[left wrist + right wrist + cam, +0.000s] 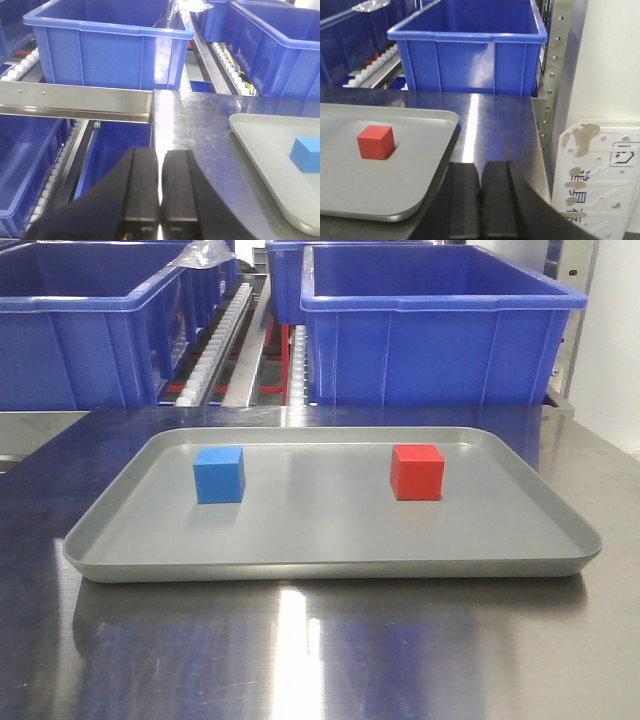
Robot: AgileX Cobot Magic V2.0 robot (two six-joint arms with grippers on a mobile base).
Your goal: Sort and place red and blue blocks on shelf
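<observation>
Right wrist-mounted: red block point(375, 142) left of closed, empty right fingers point(465, 205); left fingers point(142, 190) likewise.

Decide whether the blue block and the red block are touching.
Apart. The front view shows a wide stretch of bare tray between the blue block and the red block.

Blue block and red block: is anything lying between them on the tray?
No. In the front-facing view, only bare tray floor separates the blue block from the red block.
</observation>
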